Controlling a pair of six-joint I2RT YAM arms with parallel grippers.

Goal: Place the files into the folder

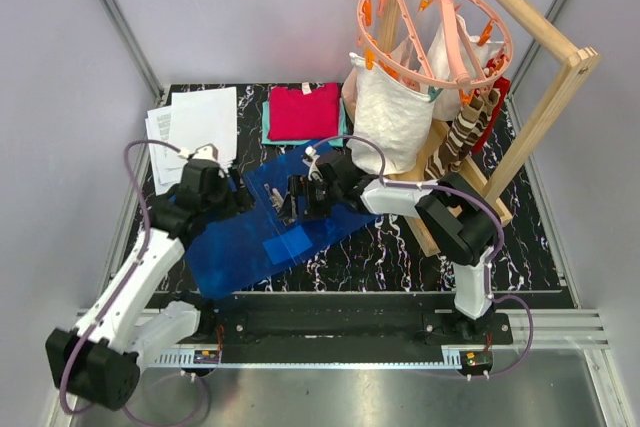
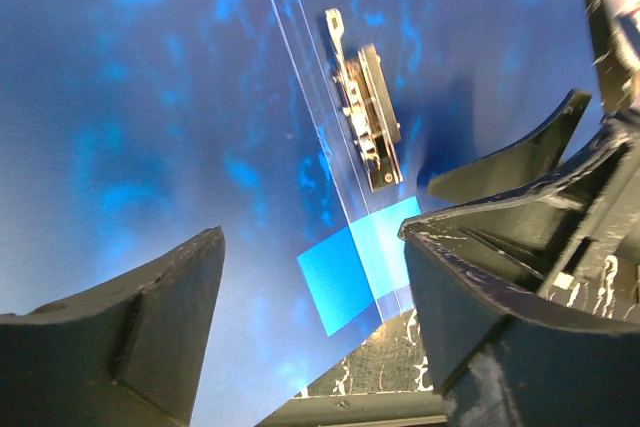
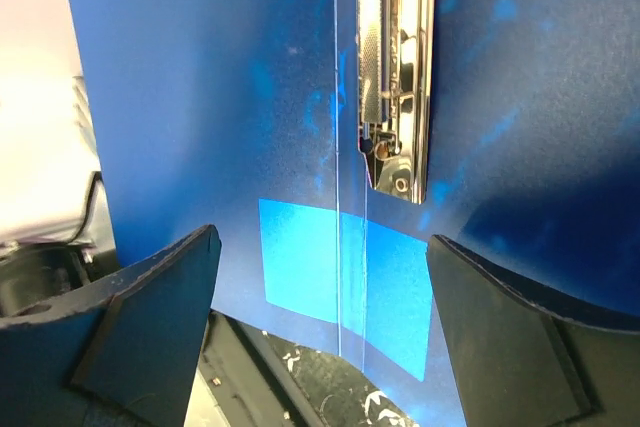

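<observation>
Jaws, left and right, gape empty over the folder [image 1: 240, 247] (files [image 1: 200, 122] beyond, red clothes [image 1: 303, 112] beside).

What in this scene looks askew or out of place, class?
The translucent blue plastic folder lies open, skewed diagonally across the black marbled table. The white printed paper sheets sit unevenly fanned at the far-left corner, not in it.

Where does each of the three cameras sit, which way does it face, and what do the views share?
Top external: above and behind the bases, facing down at the table; both arms show, left gripper and right gripper over the folder.
Left wrist: on the left arm, facing the folder closely; its own open fingers show.
Right wrist: on the right arm, likewise; own fingers show.
Both wrist views share the metal clip.
</observation>
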